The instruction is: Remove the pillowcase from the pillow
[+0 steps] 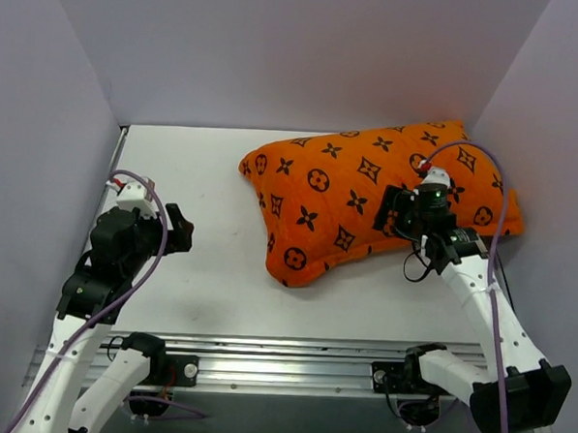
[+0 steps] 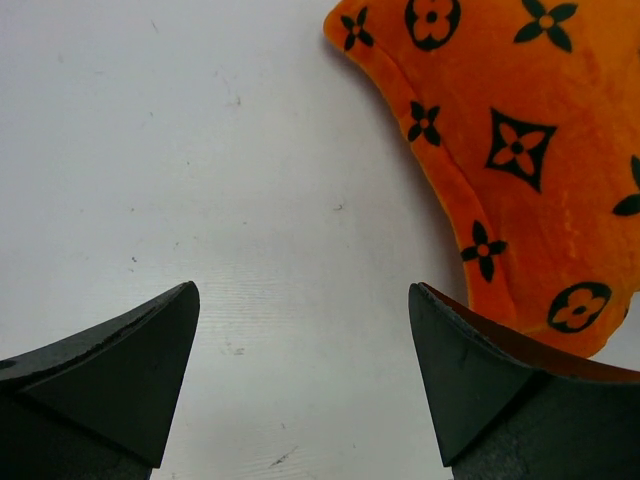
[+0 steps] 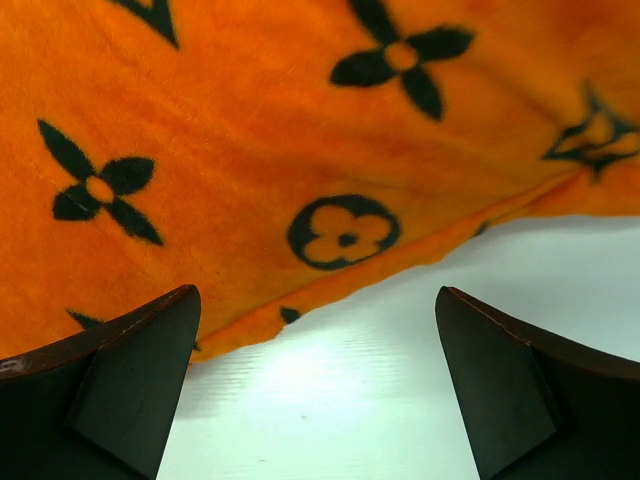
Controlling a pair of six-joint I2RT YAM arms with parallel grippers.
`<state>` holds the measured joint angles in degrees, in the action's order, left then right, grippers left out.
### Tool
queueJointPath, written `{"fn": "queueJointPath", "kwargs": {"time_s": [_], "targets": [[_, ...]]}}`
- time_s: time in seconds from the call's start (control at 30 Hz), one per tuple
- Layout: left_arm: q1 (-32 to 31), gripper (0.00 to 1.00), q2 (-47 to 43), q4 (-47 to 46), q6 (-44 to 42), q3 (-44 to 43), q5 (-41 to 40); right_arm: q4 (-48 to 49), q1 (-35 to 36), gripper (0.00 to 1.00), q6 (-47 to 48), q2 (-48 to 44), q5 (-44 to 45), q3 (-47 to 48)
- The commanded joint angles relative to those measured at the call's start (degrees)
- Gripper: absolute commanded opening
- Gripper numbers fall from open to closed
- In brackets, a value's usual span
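Note:
The orange pillowcase [image 1: 368,196] with black flower and circle motifs lies plump on the white table [image 1: 198,280] at the centre right. It fully covers the pillow, so no white cushion shows. My right gripper [image 1: 390,214] is open over the pillowcase's near edge. In the right wrist view the gripper [image 3: 317,291] holds nothing, and the orange seam [image 3: 330,285] runs between the fingers with table below it. My left gripper [image 1: 184,228] is open and empty over bare table, left of the pillowcase. In the left wrist view [image 2: 302,287] the pillowcase's corner [image 2: 520,150] lies ahead to the right.
White enclosure walls stand at the left [image 1: 42,116], back and right [image 1: 556,114]; the pillowcase's far right corner lies close to the right wall. A metal rail [image 1: 282,357] with the arm bases runs along the near table edge.

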<state>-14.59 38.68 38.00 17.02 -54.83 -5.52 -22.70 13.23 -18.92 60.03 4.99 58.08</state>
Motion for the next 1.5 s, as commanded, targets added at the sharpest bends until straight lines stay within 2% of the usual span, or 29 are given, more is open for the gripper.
{"fn": "queueJointPath", "kwargs": {"time_s": [0.0, 0.2, 0.33, 0.37, 0.47, 0.57, 0.6, 0.67, 0.93, 1.03, 1.23, 1.37, 1.4, 1.47], "targets": [[-0.09, 0.94, -0.44, -7.50, 1.53, 4.79, 0.96, 9.31, 0.74, 1.00, -5.77, 1.40, -8.23, -1.39], [0.26, 0.94, -0.35, -6.09, 0.04, 6.05, -3.79, 16.89, 3.11, 1.00, -9.47, 8.16, -6.32, -4.64], [0.44, 0.94, -0.44, -5.74, 0.82, 6.22, -4.68, 22.16, 4.96, 0.99, -12.02, 12.99, -1.93, -6.49], [0.44, 0.94, -0.36, -5.66, 0.83, 6.31, -4.68, 22.17, 5.39, 0.98, -12.72, 13.88, -0.53, -6.75], [0.53, 0.94, 0.00, -4.95, 0.91, 6.05, -5.03, 24.89, 6.89, 0.84, -13.42, 16.34, 1.32, -7.20], [0.70, 0.94, 0.08, -4.60, 1.00, 5.96, -5.29, 25.86, 8.12, 0.46, -13.43, 18.54, 2.04, -7.20], [0.70, 0.94, 0.08, -4.51, 1.00, 5.96, -5.38, 26.21, 8.47, 0.21, -13.34, 19.07, 1.86, -6.76], [0.79, 0.95, 0.00, -4.60, 1.09, 5.96, -5.38, 26.48, 9.96, 0.00, -12.90, 20.82, 0.99, -6.23], [0.97, 0.95, -0.70, -4.51, 1.18, 5.96, -5.56, 29.63, 19.36, 0.00, -10.70, 26.09, -8.59, -1.05], [1.05, 0.95, -0.79, -4.95, 1.18, 6.14, -5.21, 30.96, 23.76, 0.00, -10.79, 28.47, -8.43, 2.29], [1.32, 0.95, 0.26, -5.65, 2.22, 6.14, -2.84, 30.09, 30.17, 0.00, -9.83, 38.74, -7.02, 15.11], [1.14, 0.95, 1.31, -4.95, 6.88, 5.52, 1.63, 24.29, 34.22, 0.01, -6.84, 43.76, -5.17, 25.57], [1.23, 0.94, 1.49, -4.95, 8.11, 5.00, 3.13, 21.50, 34.84, 0.16, -5.53, 43.94, -3.43, 28.81], [1.14, 0.94, 2.63, -4.95, 11.89, 4.47, 5.51, 18.93, 35.72, 0.36, -4.20, 42.90, -2.19, 30.85]]}}
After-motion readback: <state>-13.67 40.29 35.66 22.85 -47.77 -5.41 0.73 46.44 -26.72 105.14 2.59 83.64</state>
